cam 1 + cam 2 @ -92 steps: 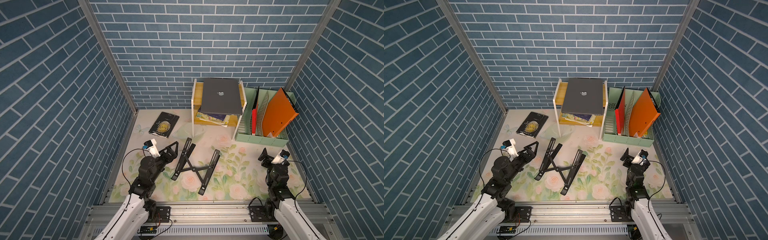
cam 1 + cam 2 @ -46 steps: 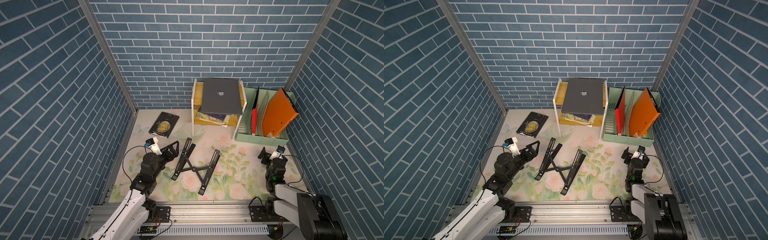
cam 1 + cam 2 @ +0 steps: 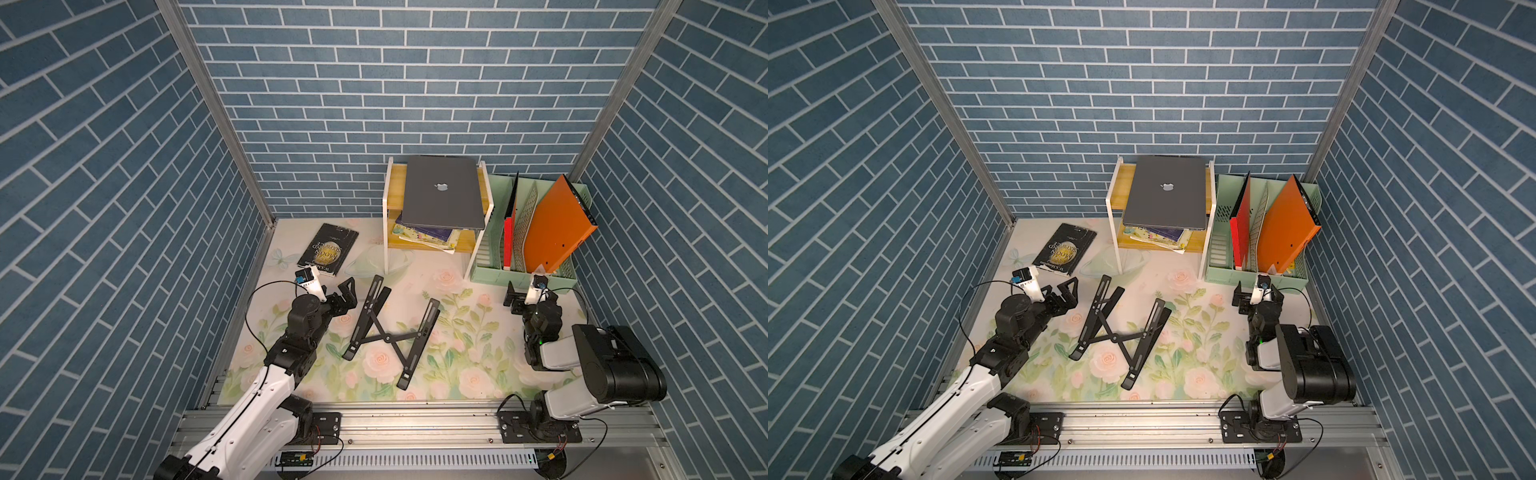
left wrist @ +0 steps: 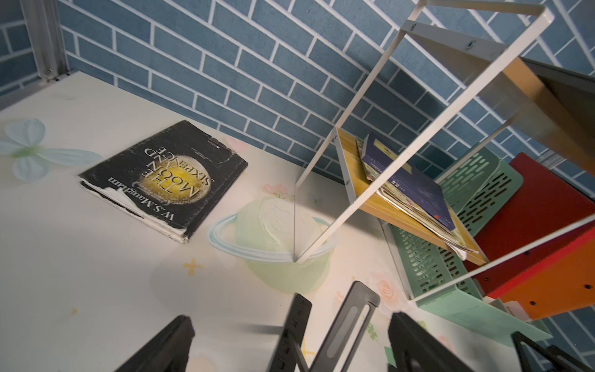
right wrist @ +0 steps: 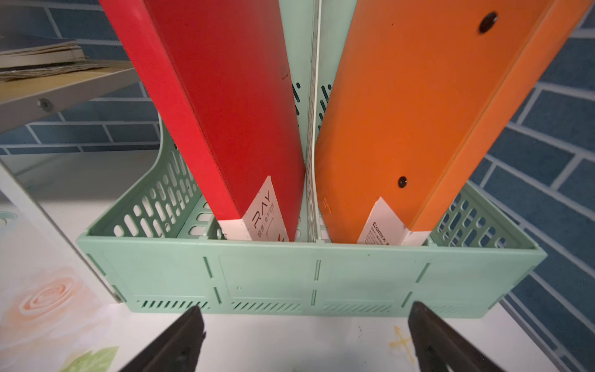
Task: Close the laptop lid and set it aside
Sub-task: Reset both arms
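Observation:
The laptop [image 3: 442,208] [image 3: 1167,208] lies flat on top of a white-framed shelf [image 3: 385,232] [image 3: 1113,224] at the back. The laptop lid [image 3: 453,174] [image 3: 1177,174] is down, with the apple logo facing up. A dark corner of the laptop [image 4: 570,90] shows in the left wrist view. My left gripper [image 3: 347,293] [image 3: 1067,293] [image 4: 293,335] is open low over the mat, far in front of the shelf. My right gripper [image 3: 530,297] [image 3: 1258,297] [image 5: 306,312] is open and empty, just short of the green file rack.
A black X-shaped folding stand [image 3: 390,332] [image 3: 1121,332] lies mid-mat, its bars [image 4: 347,322] reaching between the left fingers. A black paperback [image 3: 328,249] [image 4: 161,180] lies at the back left. The green rack [image 3: 523,276] [image 5: 289,270] holds red and orange folders [image 3: 552,224].
Both grippers have crept forward a little, the right one toward the green rack. The right arm's elbow has risen into the top views. The laptop has not moved.

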Tool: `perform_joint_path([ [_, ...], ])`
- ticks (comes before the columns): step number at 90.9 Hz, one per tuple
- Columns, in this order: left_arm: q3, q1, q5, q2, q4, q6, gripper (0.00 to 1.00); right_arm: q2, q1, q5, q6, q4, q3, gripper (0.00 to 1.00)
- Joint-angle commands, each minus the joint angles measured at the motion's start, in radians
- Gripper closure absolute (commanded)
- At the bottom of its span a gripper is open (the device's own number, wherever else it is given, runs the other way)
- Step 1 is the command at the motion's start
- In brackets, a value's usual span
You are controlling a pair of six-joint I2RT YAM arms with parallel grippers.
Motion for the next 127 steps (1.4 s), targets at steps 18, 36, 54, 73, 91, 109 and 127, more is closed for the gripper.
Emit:
perform_joint_path([
  [18,-0.087,0.009,-0.385,0.187,0.286,0.433,0.0,0.001,0.002,-0.009,-0.029,0.033,0.013,0.0],
  [36,-0.124,0.095,-0.352,0.486,0.593,0.511,0.0,0.001,0.002,-0.008,-0.028,0.033,0.011,0.0],
  [54,-0.1,0.252,-0.119,0.684,0.883,0.516,0.0,0.0,0.004,-0.008,-0.028,0.029,0.014,0.0],
  [73,-0.21,0.327,0.027,0.703,1.083,0.469,0.0,0.0,0.003,-0.007,-0.03,0.029,0.014,0.0],
  [91,-0.22,0.315,0.002,0.71,1.115,0.477,0.0,-0.001,0.004,-0.011,-0.031,0.039,0.008,0.0],
  [109,-0.213,0.315,0.016,0.707,1.097,0.482,0.0,-0.001,0.004,-0.012,-0.031,0.044,0.006,0.0],
  [127,-0.214,0.315,0.016,0.71,1.099,0.482,0.0,-0.011,0.004,-0.034,-0.041,0.168,-0.061,0.0],
])
